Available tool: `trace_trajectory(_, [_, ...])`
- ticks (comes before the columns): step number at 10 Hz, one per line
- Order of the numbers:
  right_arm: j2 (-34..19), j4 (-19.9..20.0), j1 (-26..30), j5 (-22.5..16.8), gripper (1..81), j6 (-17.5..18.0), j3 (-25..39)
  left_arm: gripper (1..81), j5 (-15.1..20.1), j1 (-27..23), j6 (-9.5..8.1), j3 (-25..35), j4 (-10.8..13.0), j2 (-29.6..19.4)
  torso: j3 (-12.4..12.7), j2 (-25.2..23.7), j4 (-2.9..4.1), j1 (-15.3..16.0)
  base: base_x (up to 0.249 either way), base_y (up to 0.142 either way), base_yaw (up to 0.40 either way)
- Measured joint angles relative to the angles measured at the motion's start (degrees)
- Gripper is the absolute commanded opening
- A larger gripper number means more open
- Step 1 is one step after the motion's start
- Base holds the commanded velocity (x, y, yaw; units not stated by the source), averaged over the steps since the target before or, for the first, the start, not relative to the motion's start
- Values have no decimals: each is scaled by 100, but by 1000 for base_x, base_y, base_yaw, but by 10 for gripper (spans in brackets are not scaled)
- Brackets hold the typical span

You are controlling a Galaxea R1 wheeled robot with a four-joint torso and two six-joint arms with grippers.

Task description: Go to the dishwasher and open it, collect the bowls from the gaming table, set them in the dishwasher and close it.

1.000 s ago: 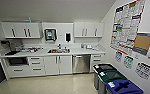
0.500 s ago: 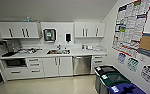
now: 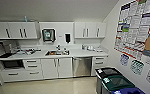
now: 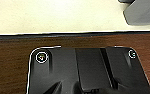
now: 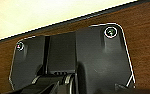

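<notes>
A: We are facing a kitchenette wall from the head view. The dishwasher [image 3: 82,66] is sitting under the white counter [image 3: 86,53], its stainless front shut, just right of the double-door base cabinet [image 3: 56,67] and left of a narrow stack of drawers [image 3: 99,63].

B: Noting the sink [image 3: 57,52] set into the counter above that double-door cabinet, with a tap behind it. White wall cabinets [image 3: 17,30] are hanging on the left and another set [image 3: 90,30] on the right. Between them we are seeing a paper towel dispenser [image 3: 48,34] and a small dark dispenser [image 3: 67,38].

A: At the left end, a dark built-in oven [image 3: 12,64] is sitting below the counter, with clutter on the surface above it that we are not making out.

B: On the right wall, posters [image 3: 134,27] are covering much of the surface. Bins are standing against that wall: a black-lidded one [image 3: 108,72], a green-lidded one [image 3: 117,82] next to it, and a blue lid [image 3: 127,91] at the lower edge.

A: End effectors?

B: In both wrist views we are seeing the dark mounting plates over a brown wood-grain surface [image 4: 8,65] and a pale floor [image 4: 53,15]. We cannot tell whether either end effector is open or closed.
</notes>
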Motion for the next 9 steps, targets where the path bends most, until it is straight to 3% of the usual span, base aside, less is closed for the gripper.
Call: trace_trajectory(9, [-2, 0, 1, -2, 811, 0, 0, 811, -4, 0, -2, 0, 0, -2, 0, 0, 0, 0, 162, 8, 0])
